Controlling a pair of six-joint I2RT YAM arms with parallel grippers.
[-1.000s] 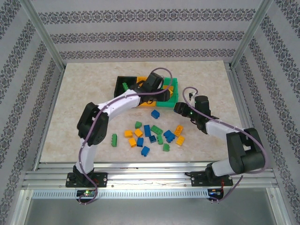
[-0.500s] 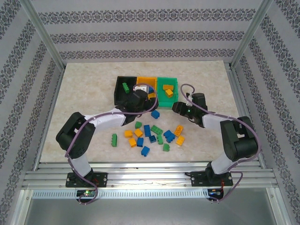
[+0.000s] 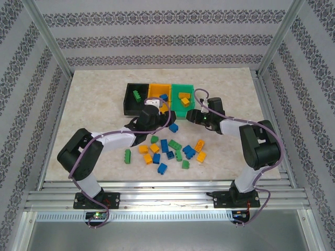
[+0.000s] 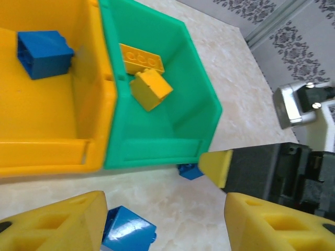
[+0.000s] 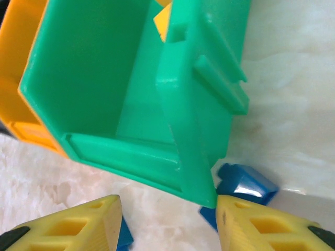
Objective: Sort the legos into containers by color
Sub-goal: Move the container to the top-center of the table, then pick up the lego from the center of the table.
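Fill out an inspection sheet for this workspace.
Surface: beige marbled tabletop, no spills seen.
Job's things: three joined plastic bins; black bin holds a green studded brick, orange-yellow bin a blue brick, green bin two yellow bricks; loose bricks in green, blue and yellow lie nearer the arms.
Clutter: nothing seen.
Grippers: left claw open above a second blue brick; right claw open at the green bin's corner.
Cables: purple cable along each arm.
Surroundings: patterned walls, aluminium frame.

Blue lego [image 4: 131, 230] half behind left pincer finger [image 4: 57, 222]; orange bin [image 4: 52, 151] cropped.
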